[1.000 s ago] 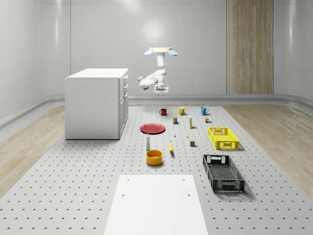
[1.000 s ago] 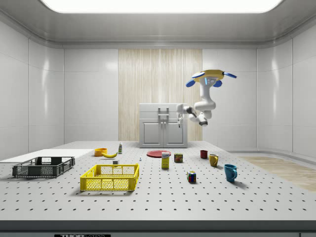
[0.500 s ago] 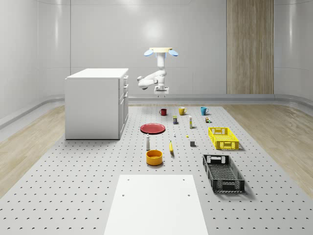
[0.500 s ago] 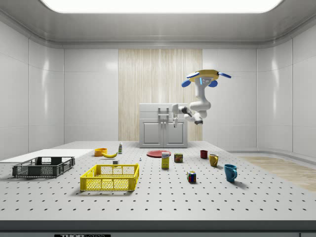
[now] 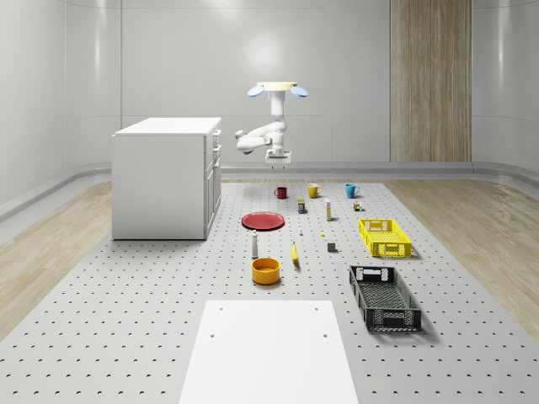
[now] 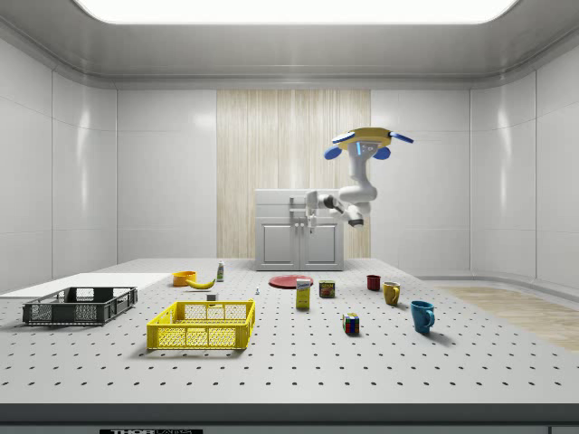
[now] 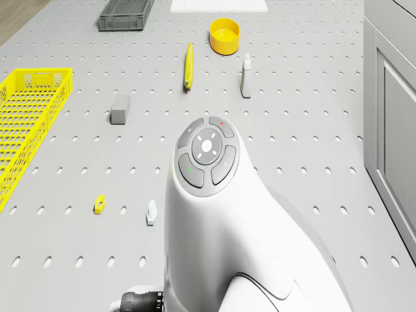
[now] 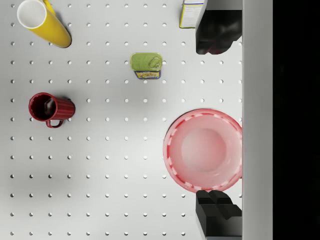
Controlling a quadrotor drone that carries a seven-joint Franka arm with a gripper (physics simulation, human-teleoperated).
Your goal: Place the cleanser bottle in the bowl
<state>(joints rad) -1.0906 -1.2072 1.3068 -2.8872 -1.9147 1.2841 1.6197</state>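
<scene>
arm shell (image 7: pixel 221 227): glossy white plastic | floor (image 5: pixel 126 320): matt perforated metal

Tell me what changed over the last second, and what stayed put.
The drone slid toward the side view's left, still hovering high over the far end of the table, carrying the arm and the open, empty gripper along. Nothing was grasped or released. The cleanser bottle, the bowl and the red plate stayed put.

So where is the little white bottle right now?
The cleanser bottle stands upright on the table in the whole-scene view, just behind the orange bowl and left of the banana, in front of the red plate.
</scene>
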